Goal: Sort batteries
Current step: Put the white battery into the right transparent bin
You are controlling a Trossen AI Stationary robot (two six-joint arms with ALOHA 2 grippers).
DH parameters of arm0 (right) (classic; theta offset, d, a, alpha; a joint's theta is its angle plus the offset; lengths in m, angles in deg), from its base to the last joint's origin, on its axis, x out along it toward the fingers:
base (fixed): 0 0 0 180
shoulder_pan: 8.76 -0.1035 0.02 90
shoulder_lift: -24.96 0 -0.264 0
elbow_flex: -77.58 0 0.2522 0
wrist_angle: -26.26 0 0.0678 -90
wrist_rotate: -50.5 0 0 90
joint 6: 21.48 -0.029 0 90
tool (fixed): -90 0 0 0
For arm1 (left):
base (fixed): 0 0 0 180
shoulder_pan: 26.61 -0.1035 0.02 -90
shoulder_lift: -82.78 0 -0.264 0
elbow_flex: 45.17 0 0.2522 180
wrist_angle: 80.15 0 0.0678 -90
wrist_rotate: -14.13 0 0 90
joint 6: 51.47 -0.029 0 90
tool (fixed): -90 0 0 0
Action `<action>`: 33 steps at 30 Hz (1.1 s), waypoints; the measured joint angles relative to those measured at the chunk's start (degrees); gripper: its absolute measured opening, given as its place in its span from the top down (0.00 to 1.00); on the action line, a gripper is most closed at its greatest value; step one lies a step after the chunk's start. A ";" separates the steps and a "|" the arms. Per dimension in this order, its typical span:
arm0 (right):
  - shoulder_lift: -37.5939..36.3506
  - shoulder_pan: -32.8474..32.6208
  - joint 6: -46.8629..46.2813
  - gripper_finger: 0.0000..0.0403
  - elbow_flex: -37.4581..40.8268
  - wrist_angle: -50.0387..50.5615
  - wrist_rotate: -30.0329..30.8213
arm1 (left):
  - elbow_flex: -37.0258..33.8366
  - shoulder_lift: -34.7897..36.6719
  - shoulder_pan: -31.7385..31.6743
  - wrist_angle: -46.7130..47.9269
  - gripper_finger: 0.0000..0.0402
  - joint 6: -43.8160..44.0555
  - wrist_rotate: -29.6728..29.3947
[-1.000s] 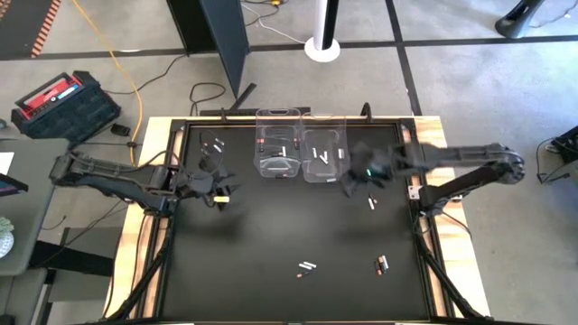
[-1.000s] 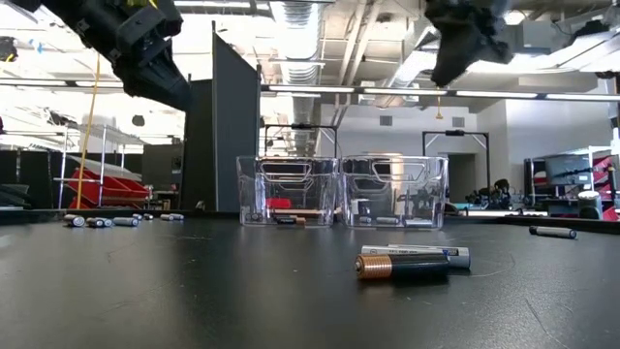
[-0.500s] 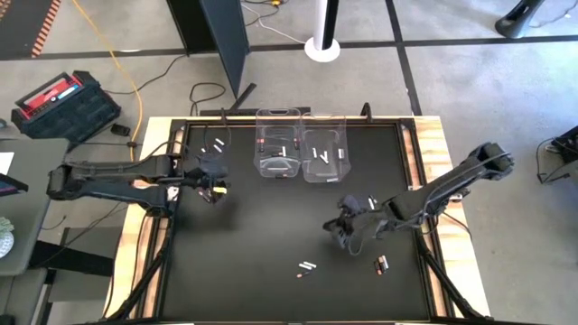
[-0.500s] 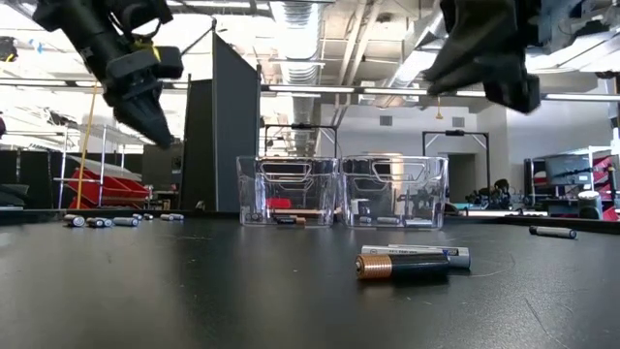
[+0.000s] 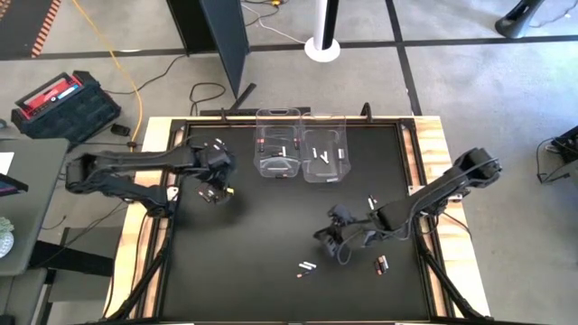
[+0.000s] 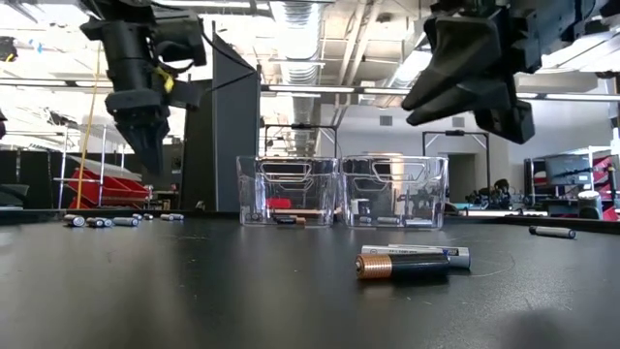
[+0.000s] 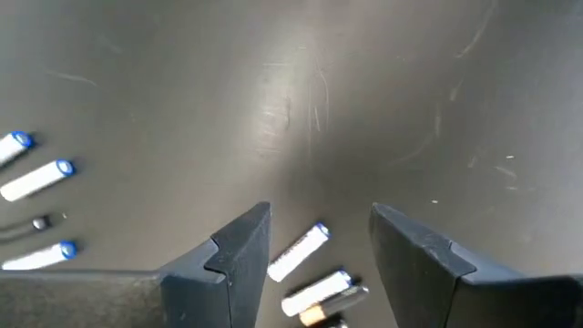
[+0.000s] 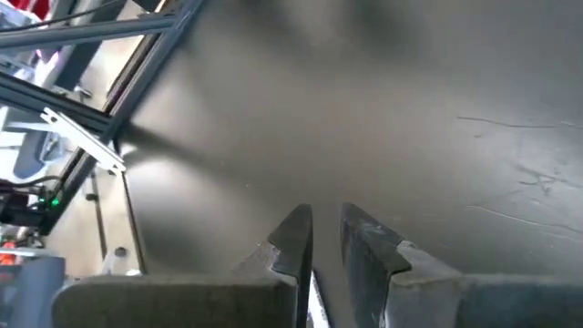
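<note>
The left gripper (image 5: pixel 217 193) is held unclenched and empty above the black table (image 5: pixel 271 226), left of the two clear bins (image 5: pixel 301 156), near some batteries (image 7: pixel 297 251). The right gripper (image 5: pixel 325 242) is seen in front of the bins with fingers (image 8: pixel 293 239) nearly together; a grasp cannot be told. Two batteries (image 6: pixel 412 262) lie in front.

We see the left arm reaching in from its side with the elbow bent, its gripper (image 5: pixel 215 192) pointed downward and held above the surface. In its wrist view, the left fingers (image 7: pixel 239 260) stand well apart with a wide gap between their tips and nothing between them. The right arm stretches forward and low, its gripper (image 5: pixel 332 246) tilted down toward the surface. In its wrist view, the right fingers (image 8: pixel 293 239) stand close together, only a narrow slit between them.
</note>
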 joint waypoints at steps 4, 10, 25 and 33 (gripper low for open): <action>0.51 -0.26 0.00 0.81 0.00 -1.53 -0.02 | 1.05 -2.45 -1.14 1.70 0.55 -5.74 0.01; 0.29 -0.26 0.15 0.81 0.00 -1.82 -0.04 | 3.16 -7.22 -3.77 6.25 0.55 -14.14 -0.01; 0.29 -0.24 0.15 0.81 0.00 -1.78 -0.04 | 7.57 -22.51 -5.39 14.09 0.55 -24.58 0.90; 0.29 -0.15 0.15 0.81 0.00 -1.75 -0.07 | 7.57 -24.40 -5.38 12.14 0.55 -25.18 1.63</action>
